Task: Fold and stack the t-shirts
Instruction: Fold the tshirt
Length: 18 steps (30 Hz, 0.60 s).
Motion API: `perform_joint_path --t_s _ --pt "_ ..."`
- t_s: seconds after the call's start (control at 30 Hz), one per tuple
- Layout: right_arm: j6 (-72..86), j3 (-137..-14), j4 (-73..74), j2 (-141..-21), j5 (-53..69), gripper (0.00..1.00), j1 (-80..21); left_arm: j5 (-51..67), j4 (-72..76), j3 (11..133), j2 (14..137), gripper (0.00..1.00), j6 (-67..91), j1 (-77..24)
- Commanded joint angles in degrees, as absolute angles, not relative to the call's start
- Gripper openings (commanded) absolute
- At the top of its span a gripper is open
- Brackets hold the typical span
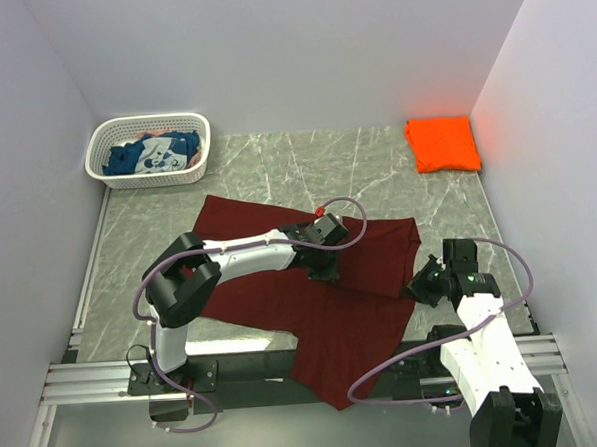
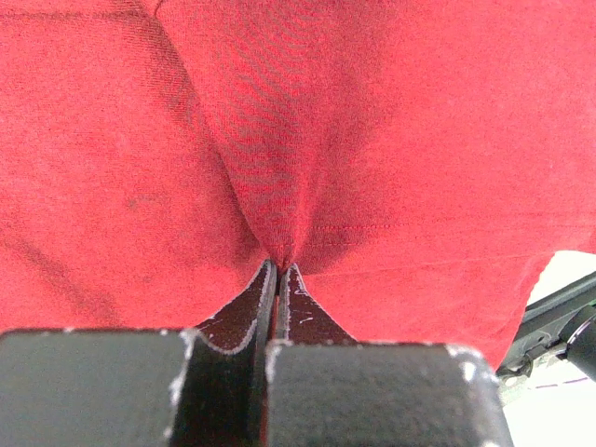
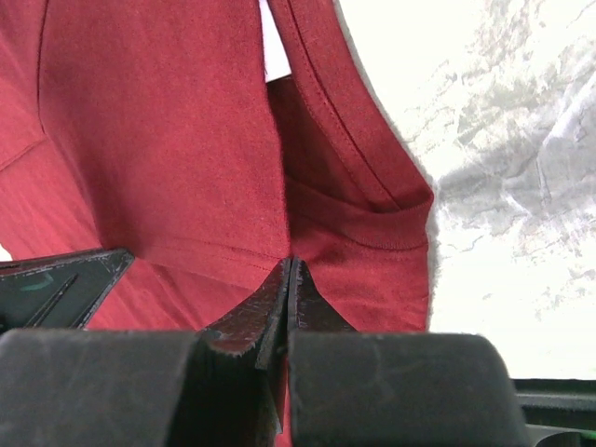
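The maroon t-shirt [image 1: 328,307] lies spread and partly folded over on the table's near middle, one end hanging past the front edge. My left gripper [image 1: 323,269] is shut on a pinch of its cloth near the middle [image 2: 279,264]; the fabric [image 2: 279,140] puckers up from the fingertips. My right gripper [image 1: 419,289] is shut on the shirt's right edge by a hem [image 3: 291,261], where the maroon cloth [image 3: 168,140] fills the left of that view. A folded orange t-shirt [image 1: 443,143] lies at the back right corner. A blue t-shirt with white print [image 1: 153,154] sits in the basket.
The white lattice basket [image 1: 195,123] stands at the back left. Grey walls close in the table on three sides. Bare marble table [image 1: 275,165] shows behind the maroon shirt and at the left. Purple cables loop off both arms.
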State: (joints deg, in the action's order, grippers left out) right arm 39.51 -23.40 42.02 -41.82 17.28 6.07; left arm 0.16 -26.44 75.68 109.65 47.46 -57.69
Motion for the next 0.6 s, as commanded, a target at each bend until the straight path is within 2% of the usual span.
perform_joint_path --t_s 0.0,0.27,0.57 --pt "40.2 -26.0 43.8 -41.0 17.5 0.01 6.4 1.4 -27.6 77.1 107.4 0.01 46.3 -57.4" --pt "41.0 -24.8 45.2 -40.2 18.4 0.07 6.3 1.9 -27.4 76.7 108.4 0.01 46.1 -57.3" --pt "42.2 -22.2 45.6 -38.4 18.8 0.09 6.2 2.1 -27.3 76.2 108.9 0.01 46.4 -57.2"
